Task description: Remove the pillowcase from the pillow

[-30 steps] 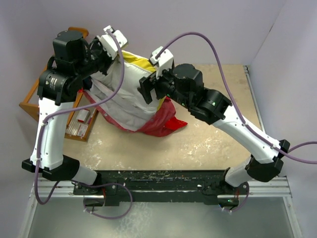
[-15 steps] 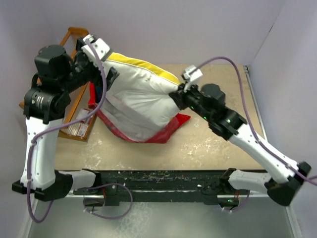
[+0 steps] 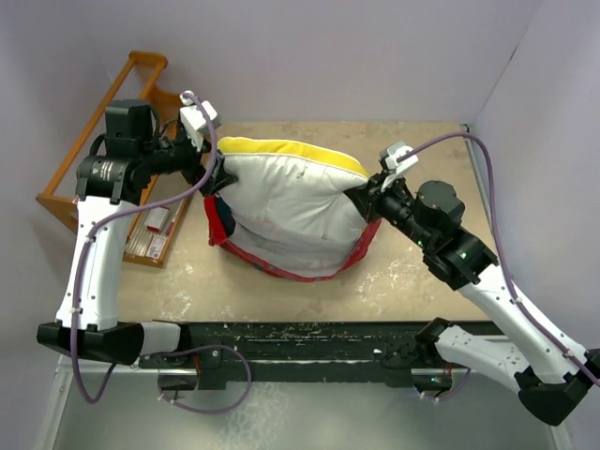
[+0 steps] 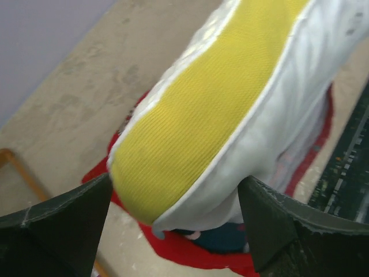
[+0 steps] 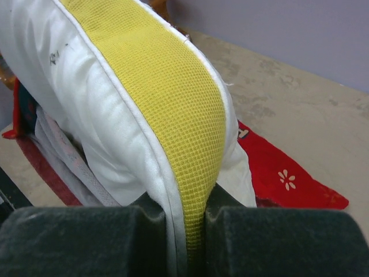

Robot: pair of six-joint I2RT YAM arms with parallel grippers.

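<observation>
1. The pillow runs left to right across the counter, one end at each claw.
2. The right claw is pinched tight on the yellow band at the pillow's right end.
3. The left claw gapes wide around the left end; I cannot tell whether it touches.
4. The pillowcase lies bunched beneath the pillow's near side, probably mostly off, though the underside is hidden. So the pillow must go up and away from it, and only the right arm has a hold.

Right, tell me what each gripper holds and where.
Right gripper: the pillow, pinched by its yellow band. Left gripper: fingers flank the pillow's other corner; grip unclear.
</observation>
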